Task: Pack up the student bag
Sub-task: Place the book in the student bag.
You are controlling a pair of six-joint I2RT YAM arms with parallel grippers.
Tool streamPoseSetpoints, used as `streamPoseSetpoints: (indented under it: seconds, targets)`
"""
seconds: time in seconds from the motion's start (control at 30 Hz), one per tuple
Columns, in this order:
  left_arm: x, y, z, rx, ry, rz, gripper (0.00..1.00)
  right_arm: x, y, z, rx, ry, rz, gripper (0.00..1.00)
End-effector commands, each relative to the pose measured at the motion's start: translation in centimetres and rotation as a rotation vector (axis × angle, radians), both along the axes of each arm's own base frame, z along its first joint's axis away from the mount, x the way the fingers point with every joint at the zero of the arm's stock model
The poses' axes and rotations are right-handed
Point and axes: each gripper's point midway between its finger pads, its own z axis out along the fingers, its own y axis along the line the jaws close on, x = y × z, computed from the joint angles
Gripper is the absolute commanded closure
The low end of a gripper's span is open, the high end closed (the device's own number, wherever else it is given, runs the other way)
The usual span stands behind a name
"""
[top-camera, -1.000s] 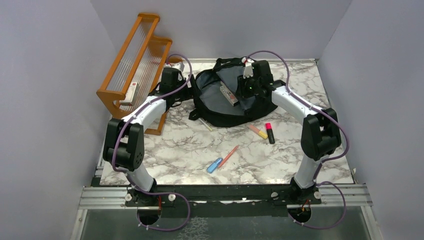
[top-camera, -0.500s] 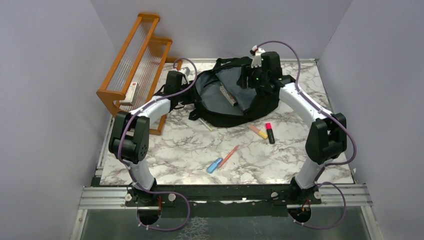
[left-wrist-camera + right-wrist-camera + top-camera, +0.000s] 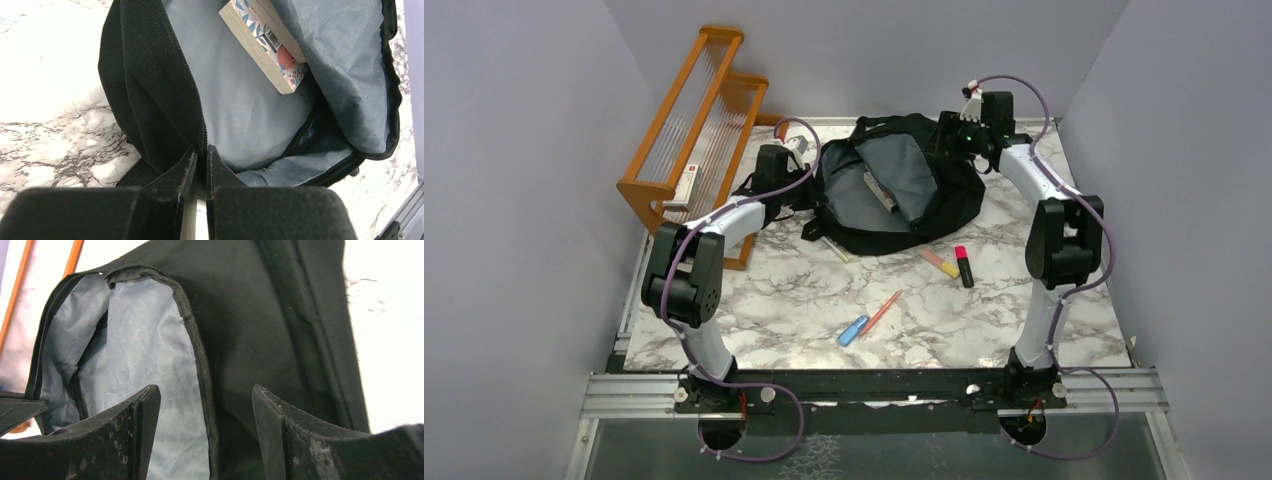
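Observation:
The student bag (image 3: 894, 185) lies open at the back of the table, black outside with its grey lining (image 3: 250, 100) showing. A paperback book (image 3: 265, 45) rests inside it. My left gripper (image 3: 200, 150) is shut on the bag's left zip rim, black fabric pinched between its fingertips. In the top view this gripper (image 3: 811, 188) sits at the bag's left edge. My right gripper (image 3: 206, 390) stands open over the bag's far right rim (image 3: 192, 335). The rim runs between its spread fingers, untouched by either. From above, the right gripper (image 3: 951, 137) is by the bag's back right corner.
An orange wooden rack (image 3: 694, 130) stands at the back left, close behind my left arm. Loose on the marble in front of the bag lie a yellow pen (image 3: 834, 248), an orange highlighter (image 3: 939, 262), a pink highlighter (image 3: 964, 265), a red pen (image 3: 881, 312) and a blue marker (image 3: 853, 330).
My right gripper opened and drew back from over the bag's middle to its far right corner. My left gripper closed on the bag's left rim, and the bag mouth stands about as wide as before.

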Motion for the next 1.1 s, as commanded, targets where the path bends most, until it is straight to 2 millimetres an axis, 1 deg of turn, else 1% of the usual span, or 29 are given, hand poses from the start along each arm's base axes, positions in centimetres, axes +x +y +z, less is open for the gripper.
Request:
streamPoseSetpoints:
  seconds: [0.0, 0.07, 0.2, 0.33, 0.57, 0.63, 0.67, 0.8, 0.97, 1.0, 1.07]
  targets:
    - [-0.4, -1.0, 1.6, -0.047, -0.039, -0.047, 0.94, 1.2, 2.7, 1.3, 0.107, -0.051, 0.167, 0.28]
    - [-0.4, -1.1, 1.6, -0.052, -0.039, -0.05, 0.95, 1.6, 3.1, 0.9, 0.123, -0.05, 0.196, 0.28]
    - [-0.5, -1.3, 1.7, -0.062, -0.036, -0.059, 0.96, 2.2, 3.5, -0.8, 0.142, -0.014, 0.228, 0.28]
    - [-0.5, -1.3, 1.8, -0.063, -0.042, -0.061, 0.98, 2.0, 4.0, -1.6, 0.164, 0.01, 0.262, 0.29]
    - [-0.5, -1.5, 2.0, -0.07, -0.043, -0.065, 1.0, 1.5, 4.0, -2.9, 0.156, 0.057, 0.284, 0.31]
    - [-0.6, -1.6, 1.8, -0.075, -0.036, -0.068, 1.0, 1.3, 4.1, -3.2, 0.16, 0.068, 0.292, 0.32]
    - [-0.6, -1.6, 1.8, -0.078, -0.035, -0.07, 1.0, 1.2, 4.2, -3.2, 0.163, 0.07, 0.295, 0.35]
    - [-0.6, -1.7, 1.7, -0.086, -0.03, -0.069, 1.0, 0.9, 4.5, -2.8, 0.189, 0.057, 0.302, 0.55]
    - [-0.7, -2.0, 1.6, -0.102, -0.026, -0.082, 1.0, 0.6, 5.1, -0.6, 0.221, -0.005, 0.343, 0.77]
    - [-0.7, -2.0, 1.6, -0.103, -0.027, -0.083, 1.0, 0.5, 5.1, 0.1, 0.224, -0.023, 0.349, 0.8]
    - [-0.6, -2.0, 1.7, -0.101, -0.03, -0.082, 1.0, 0.1, 5.3, 1.5, 0.23, -0.052, 0.368, 0.88]
